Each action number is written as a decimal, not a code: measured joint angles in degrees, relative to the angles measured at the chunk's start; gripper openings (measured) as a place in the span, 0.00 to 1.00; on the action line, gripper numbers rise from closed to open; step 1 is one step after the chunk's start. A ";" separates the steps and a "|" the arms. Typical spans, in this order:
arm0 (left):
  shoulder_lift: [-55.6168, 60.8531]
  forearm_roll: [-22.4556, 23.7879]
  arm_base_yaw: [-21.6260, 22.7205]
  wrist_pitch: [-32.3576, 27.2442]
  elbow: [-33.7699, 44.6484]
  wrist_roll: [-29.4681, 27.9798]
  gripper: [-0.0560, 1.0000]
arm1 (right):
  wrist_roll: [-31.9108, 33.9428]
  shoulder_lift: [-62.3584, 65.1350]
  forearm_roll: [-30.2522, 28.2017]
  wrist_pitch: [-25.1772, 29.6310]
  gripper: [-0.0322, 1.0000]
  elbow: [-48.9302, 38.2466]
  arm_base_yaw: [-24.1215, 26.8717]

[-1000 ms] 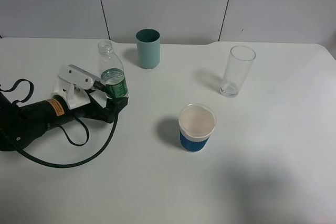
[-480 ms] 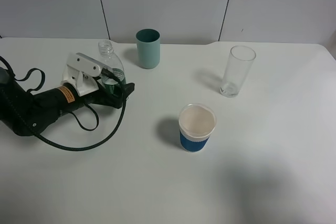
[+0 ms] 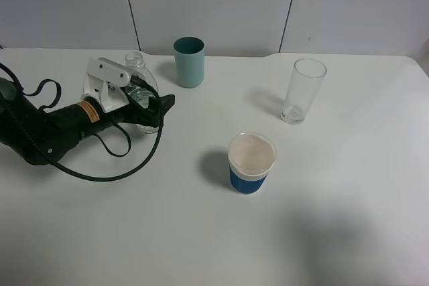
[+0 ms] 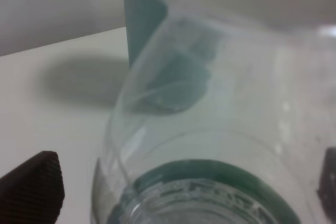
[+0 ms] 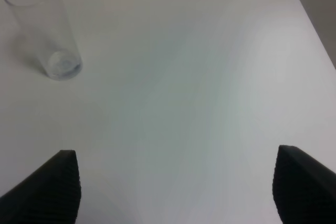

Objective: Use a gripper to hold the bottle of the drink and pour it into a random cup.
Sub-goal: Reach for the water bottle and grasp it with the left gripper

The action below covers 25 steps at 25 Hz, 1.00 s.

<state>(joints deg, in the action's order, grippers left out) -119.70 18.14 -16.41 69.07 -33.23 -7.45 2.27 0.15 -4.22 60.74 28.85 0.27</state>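
Note:
The clear bottle with a green label stands upright, capless, at the back left of the table, with clear drink in its lower part. My left gripper is open and straddles the bottle's body. In the left wrist view the bottle fills the frame between the two black fingertips, and a gap shows beside the near one. The teal cup stands just behind and to the right of the bottle, also seen as the cup past the bottle. My right gripper is open over bare table and is outside the exterior high view.
A tall clear glass stands at the back right, the same glass lying ahead of my right gripper. A white paper cup with a blue sleeve sits in the middle. Black cables loop on the table beside the left arm.
The left arm has slid forward and to the right, and its open jaws now reach further around the bottle. The bottle has stayed in place.

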 joint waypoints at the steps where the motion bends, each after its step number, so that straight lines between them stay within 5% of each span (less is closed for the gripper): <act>1: -0.25 0.06 0.00 0.00 0.00 0.00 0.99 | 0.00 0.00 0.00 0.00 0.76 0.00 0.00; 17: -2.16 0.71 0.00 -0.08 0.00 0.00 0.98 | 0.00 0.00 0.00 0.00 0.76 0.00 0.00; 19: -2.16 0.71 0.00 -0.08 0.00 0.00 0.91 | 0.00 0.00 0.00 0.00 0.76 0.00 0.00; 23: -2.16 0.73 0.00 -0.02 0.00 -0.07 0.57 | 0.00 0.00 0.00 0.00 0.76 0.00 0.00; 25: -2.16 0.73 0.00 -0.07 0.00 -0.16 0.55 | 0.00 0.00 0.00 0.00 0.76 0.00 0.00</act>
<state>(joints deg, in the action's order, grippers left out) -121.86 18.86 -16.41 69.00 -33.23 -7.61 2.27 0.15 -4.22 60.74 28.85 0.27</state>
